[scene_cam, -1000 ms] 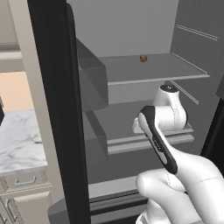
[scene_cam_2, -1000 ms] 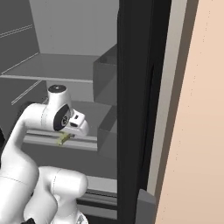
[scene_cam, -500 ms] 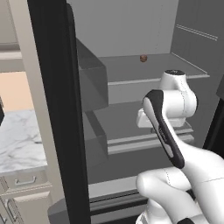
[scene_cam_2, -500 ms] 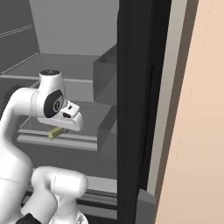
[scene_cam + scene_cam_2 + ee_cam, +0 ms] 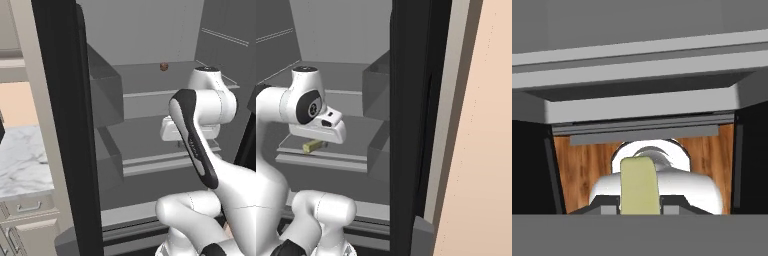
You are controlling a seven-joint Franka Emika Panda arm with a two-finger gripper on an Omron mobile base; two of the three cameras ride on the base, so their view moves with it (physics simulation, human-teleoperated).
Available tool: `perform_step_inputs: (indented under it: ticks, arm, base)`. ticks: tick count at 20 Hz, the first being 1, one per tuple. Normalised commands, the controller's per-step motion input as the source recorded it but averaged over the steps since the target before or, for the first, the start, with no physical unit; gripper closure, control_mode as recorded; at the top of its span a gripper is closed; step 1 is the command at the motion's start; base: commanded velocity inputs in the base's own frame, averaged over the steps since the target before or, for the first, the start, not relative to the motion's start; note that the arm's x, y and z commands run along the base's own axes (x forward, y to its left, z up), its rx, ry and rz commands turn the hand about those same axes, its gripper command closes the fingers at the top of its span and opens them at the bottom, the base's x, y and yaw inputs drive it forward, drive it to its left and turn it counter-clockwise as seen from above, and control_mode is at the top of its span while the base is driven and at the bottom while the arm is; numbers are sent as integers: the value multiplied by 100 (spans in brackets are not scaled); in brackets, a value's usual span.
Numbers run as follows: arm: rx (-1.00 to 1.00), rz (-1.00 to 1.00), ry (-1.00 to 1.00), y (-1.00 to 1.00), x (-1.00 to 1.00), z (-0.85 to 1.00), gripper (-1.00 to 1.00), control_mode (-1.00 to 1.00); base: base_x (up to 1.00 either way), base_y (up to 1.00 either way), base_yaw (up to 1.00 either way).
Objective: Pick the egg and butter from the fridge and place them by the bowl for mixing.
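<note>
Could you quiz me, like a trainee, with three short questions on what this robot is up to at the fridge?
1. True or false: the gripper is shut on the butter.
2. Where does the egg sit?
A. on the upper fridge shelf
B. in a door bin
C. in the gripper
3. Fill in: the fridge door stands ____.

Key:
1. True. The hand view shows the yellow stick pinched between the finger tips, and the right base view shows it under the hand.
2. A. The small brown ball rests on the upper shelf, above and apart from the hand.
3. Open; the grey shelves inside are in plain sight.
</note>
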Motion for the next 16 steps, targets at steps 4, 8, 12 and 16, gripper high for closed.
perform_step_inputs:
  ticks: [4, 8, 12, 16]
  arm:
    - [0, 4, 0, 0, -18, 19, 100, -100]
    - [0, 0, 0, 0, -4, 34, 100, -100]
    - [0, 1, 0, 0, 0, 17, 100, -100]
    - [0, 0, 0, 0, 0, 0, 100, 100]
  base:
    - [0, 0, 0]
    - [0, 0, 0]
    - [0, 0, 0]
    - [-40, 0, 1]
